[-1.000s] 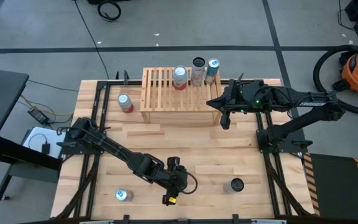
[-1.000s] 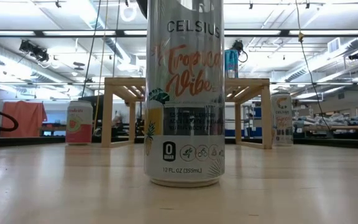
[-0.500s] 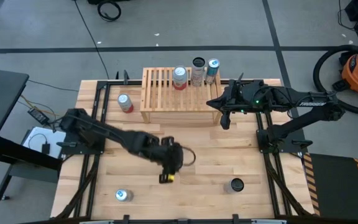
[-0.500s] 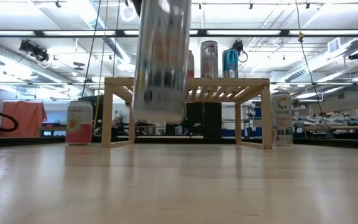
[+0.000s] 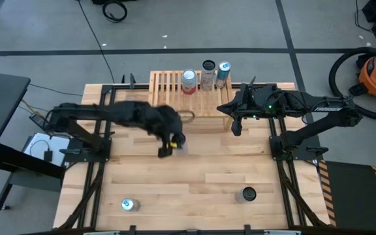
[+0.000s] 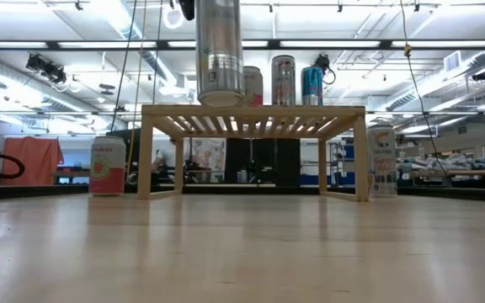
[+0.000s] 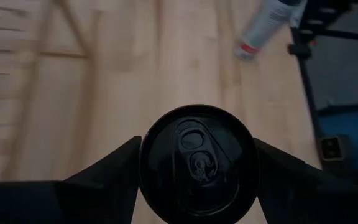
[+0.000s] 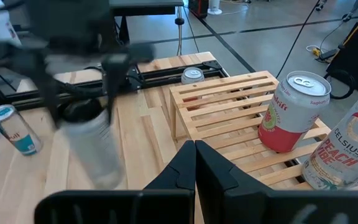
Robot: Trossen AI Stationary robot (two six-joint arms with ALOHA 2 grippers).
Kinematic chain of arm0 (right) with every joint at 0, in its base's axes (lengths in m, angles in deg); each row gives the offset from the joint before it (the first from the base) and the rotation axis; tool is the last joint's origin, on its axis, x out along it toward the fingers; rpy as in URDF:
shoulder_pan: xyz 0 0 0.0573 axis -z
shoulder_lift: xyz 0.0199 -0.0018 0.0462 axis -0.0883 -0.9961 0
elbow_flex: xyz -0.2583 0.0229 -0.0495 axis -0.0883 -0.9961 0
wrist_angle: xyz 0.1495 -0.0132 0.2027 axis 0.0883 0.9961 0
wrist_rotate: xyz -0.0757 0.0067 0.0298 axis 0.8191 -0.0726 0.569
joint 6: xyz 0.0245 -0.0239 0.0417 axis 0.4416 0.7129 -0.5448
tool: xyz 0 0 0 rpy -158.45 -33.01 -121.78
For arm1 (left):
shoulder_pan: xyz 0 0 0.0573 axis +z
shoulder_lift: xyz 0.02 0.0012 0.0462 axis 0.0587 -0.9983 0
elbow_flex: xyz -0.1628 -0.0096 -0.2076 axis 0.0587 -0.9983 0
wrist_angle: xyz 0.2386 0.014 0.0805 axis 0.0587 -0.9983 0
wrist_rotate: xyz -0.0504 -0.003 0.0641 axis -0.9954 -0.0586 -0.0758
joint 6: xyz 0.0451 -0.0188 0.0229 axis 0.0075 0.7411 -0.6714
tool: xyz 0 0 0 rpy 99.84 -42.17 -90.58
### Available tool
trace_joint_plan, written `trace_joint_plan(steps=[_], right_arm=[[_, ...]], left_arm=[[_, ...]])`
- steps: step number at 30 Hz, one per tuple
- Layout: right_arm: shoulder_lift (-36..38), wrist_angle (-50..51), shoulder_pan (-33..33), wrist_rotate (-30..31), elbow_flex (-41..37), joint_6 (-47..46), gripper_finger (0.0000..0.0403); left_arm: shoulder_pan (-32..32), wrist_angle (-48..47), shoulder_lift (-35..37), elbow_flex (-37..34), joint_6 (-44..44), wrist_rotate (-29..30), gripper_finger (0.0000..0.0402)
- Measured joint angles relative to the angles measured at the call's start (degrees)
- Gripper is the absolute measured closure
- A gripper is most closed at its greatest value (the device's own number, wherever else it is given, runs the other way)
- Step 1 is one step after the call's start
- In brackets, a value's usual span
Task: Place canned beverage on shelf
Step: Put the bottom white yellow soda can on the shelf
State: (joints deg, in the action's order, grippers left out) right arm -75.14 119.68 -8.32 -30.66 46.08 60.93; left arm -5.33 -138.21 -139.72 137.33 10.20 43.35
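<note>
Your can point(image 6: 218, 52) hangs upright in the air, clamped between the left gripper's point(image 7: 196, 163) fingers, just in front of the shelf's point(image 5: 168, 98) left half and above its top. Three cans point(image 5: 205, 76) stand on the shelf's right end. Your right gripper point(image 8: 195, 163) waits beside that end, fingers pressed together.

Bright overhead strip lights, left arm point(image 5: 129, 114) motion-blurred (wrist bg too), soft shadows
</note>
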Motion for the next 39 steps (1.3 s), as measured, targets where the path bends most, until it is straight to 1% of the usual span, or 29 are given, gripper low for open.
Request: trace_joint_plan(steps=[4, 10, 13, 17, 20, 24, 27, 32, 39], right_arm=[[0.0, 0.1, 0.0, 0.0, 0.0, 0.0, 0.0393], [0.0, 0.9, 0.0, 0.0, 0.0, 0.1, 0.0393], [0.0, 2.2, 0.0, -0.2, 0.0, 0.1, 0.0393], [0.0, 3.1, 0.0, -0.2, 0.0, 0.1, 0.0393], [0.0, 3.1, 0.0, -0.2, 0.0, 0.1, 0.0393], [0.0, 3.1, 0.0, -0.3, 0.0, 0.1, 0.0393], [0.0, 3.1, 0.0, -0.8, 0.0, 0.1, 0.0393], [0.0, 3.1, 0.0, -1.0, 0.0, 0.1, 0.0393], [0.0, 3.1, 0.0, -1.0, 0.0, 0.1, 0.0393]], left_arm=[[5.3, -1.8, 2.5, 0.0, -2.4, -0.1, 0.0143], [12.3, -4.0, 4.1, 0.6, -6.9, -0.1, 0.0144], [15.6, -8.9, 3.9, 4.1, -8.5, -0.1, 0.0144], [19.3, -11.9, 3.7, 9.0, -10.5, -1.0, 0.0144], [21.7, -15.6, 3.6, 13.7, -11.2, -3.2, 0.0144], [24.4, -18.6, 3.7, 18.9, -14.2, -3.9, 0.0144], [26.6, -19.3, 3.7, 21.3, -17.0, -5.9, 0.0144], [30.0, -19.6, 3.2, 21.9, -23.2, -6.5, 0.0144], [34.8, -22.4, -0.8, 21.9, -31.3, -6.4, 0.0145]])
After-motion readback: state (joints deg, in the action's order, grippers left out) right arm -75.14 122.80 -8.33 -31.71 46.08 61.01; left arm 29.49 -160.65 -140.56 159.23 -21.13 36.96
